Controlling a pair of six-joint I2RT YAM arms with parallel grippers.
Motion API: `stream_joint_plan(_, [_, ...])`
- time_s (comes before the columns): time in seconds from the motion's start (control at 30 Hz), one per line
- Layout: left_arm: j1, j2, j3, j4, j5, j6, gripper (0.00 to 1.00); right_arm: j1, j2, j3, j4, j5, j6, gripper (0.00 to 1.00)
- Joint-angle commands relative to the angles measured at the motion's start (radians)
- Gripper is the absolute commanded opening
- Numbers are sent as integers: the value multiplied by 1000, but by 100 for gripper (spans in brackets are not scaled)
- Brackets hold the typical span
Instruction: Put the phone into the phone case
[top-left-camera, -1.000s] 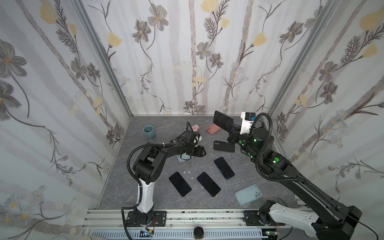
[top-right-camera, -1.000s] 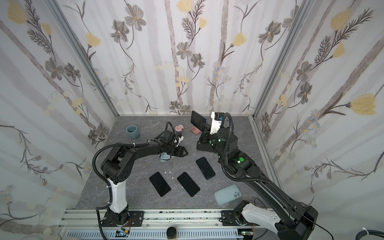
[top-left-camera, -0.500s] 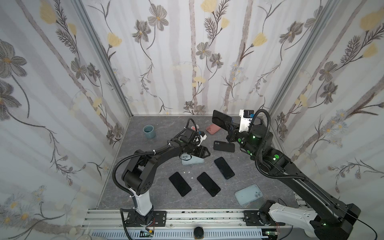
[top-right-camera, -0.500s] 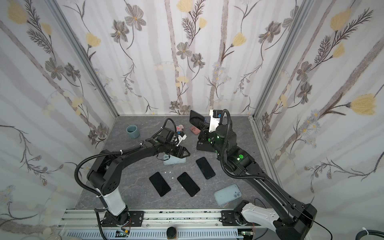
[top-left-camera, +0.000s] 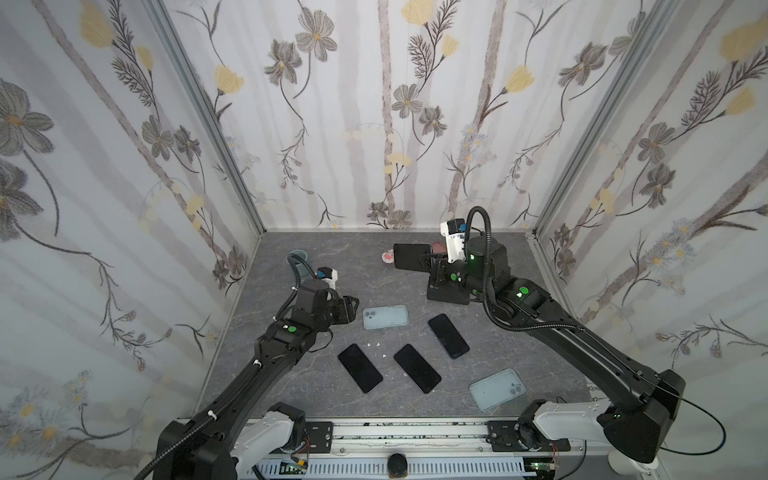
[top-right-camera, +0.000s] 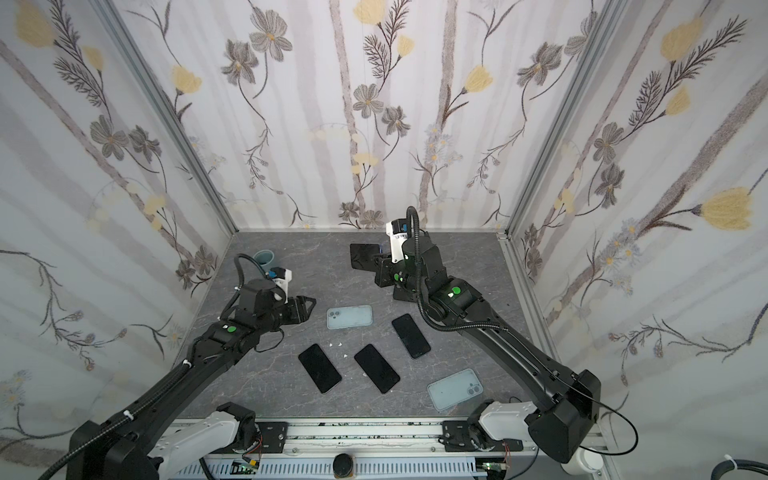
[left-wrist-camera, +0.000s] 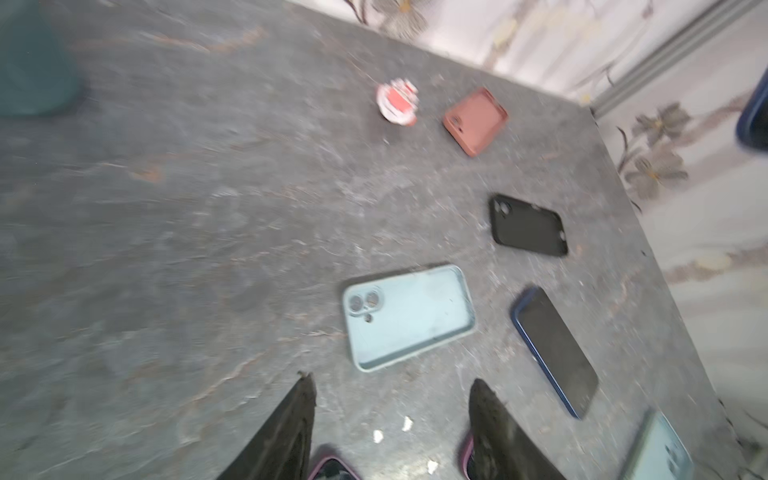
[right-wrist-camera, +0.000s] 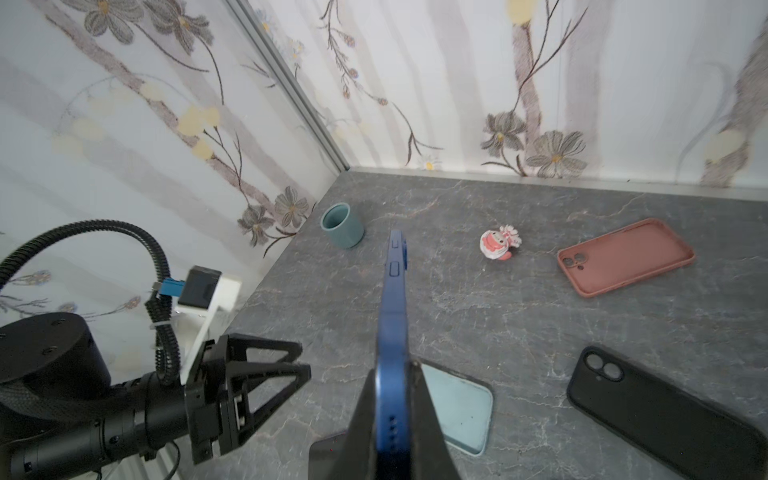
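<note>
My right gripper (right-wrist-camera: 395, 374) is shut on a blue-edged phone (right-wrist-camera: 395, 299), held on edge above the back of the table (top-left-camera: 324, 266); both top views show it, the phone (top-left-camera: 411, 256) and the right gripper (top-right-camera: 380, 266). A light blue phone case (top-left-camera: 385, 317) lies flat, hollow side up, left of the middle, and shows as the case (left-wrist-camera: 409, 318) in the left wrist view. My left gripper (top-left-camera: 353, 309) stands open just left of that case, apart from it, with nothing between its fingers (left-wrist-camera: 301, 415).
Three dark phones (top-left-camera: 360, 368) (top-left-camera: 417, 368) (top-left-camera: 448, 336) lie in a row near the front. Another light blue case (top-left-camera: 497, 390) lies front right. A black case (right-wrist-camera: 660, 411), a pink case (right-wrist-camera: 625, 264), a small toy (right-wrist-camera: 498, 243) and a teal cup (right-wrist-camera: 343, 226) sit at the back.
My left gripper has let go of the light blue case and drawn back to the left, its jaws narrowing slightly. The right gripper has shifted a little with the phone still held.
</note>
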Motion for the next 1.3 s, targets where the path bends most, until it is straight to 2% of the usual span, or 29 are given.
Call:
stream_joint_plan(0.0, [14,6,-14,-36,-187,23,60,8,37,17,-7,-85,47,0])
stream_joint_plan(0.23, [51,-14,-101,97,-109,-26,61,23,130,46,-78,-132,70,0])
stream_joint_plan(0.43, [68,32,-128,122,-35,-36,62,19,172,50,-106,-127,64,0])
stream_joint_plan(0.87, [88,85,-151,153,90,-123,62,-5,315,86,-195,-250,83,0])
stream_joint_plan(0.97, [90,99,-151,167,94,-155,63,-8,347,89,-188,-275,85,0])
stream_joint_plan(1.1, [97,106,-158,207,96,-192,67,-22,413,105,-173,-412,85,0])
stream_joint_plan(1.27, [105,121,-163,203,92,-220,68,-46,464,113,-165,-425,85,0])
